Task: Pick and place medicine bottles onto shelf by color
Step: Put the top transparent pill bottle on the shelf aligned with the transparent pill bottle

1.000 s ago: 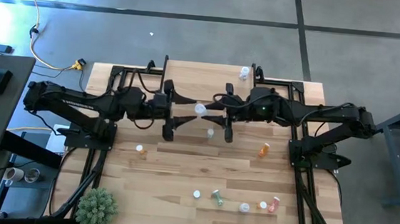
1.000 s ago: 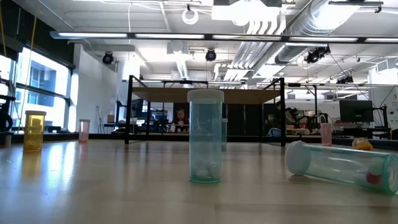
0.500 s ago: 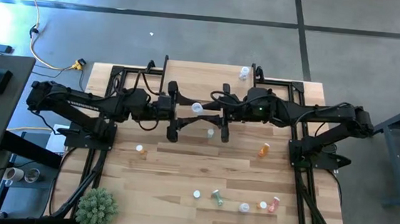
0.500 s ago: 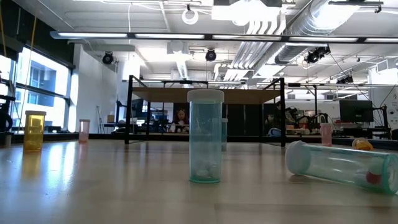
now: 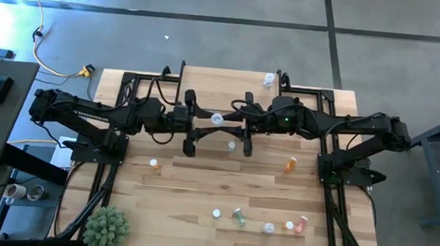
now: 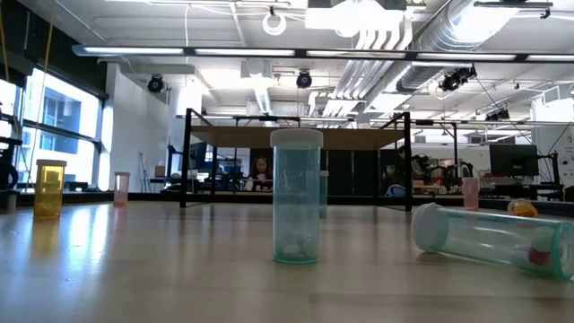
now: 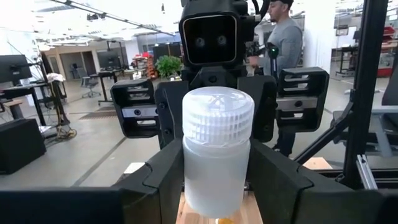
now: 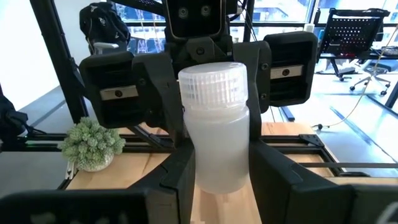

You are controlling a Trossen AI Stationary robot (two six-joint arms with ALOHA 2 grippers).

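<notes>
Closest in the low view, a green-tinted bottle [image 6: 296, 197] stands upright at the centre of the frame, with a second greenish bottle [image 6: 489, 237] lying on its side toward the lower right. Farther back along the left edge stand an orange bottle [image 6: 49, 187] and, beyond it, a small pink bottle [image 6: 121, 187]; another pink one [image 6: 470, 193] stands far off at the right. Behind them all, across the middle of that frame, rises the shelf [image 6: 296, 137], a light-wood board on thin black legs. From above, the wooden table [image 5: 183, 191] carries a green plant [image 5: 107, 227] at its lower left corner, a loose group of bottles along the lower middle, among them a green one [image 5: 239, 216] and a pink one [image 5: 301, 224], then an orange bottle [image 5: 289, 165] right of centre and a white-capped one [image 5: 154, 163] left of centre. Higher in the frame, near the middle, the left gripper [image 5: 204, 123] and the right gripper [image 5: 234, 125] meet end to end around a white bottle [image 5: 217, 119] with a ribbed white cap. Both wrist views show that same white bottle [image 7: 216, 152] upright between dark fingers: the left fingers [image 7: 166, 177] are still closing around it, and the right fingers [image 8: 181, 174] press it from either side, so only the right gripper is closed on it. One more clear bottle [image 5: 268, 80] stands alone at the table's upper edge. Farthest off in the left wrist view, a person [image 7: 288, 43] stands at the upper right.
</notes>
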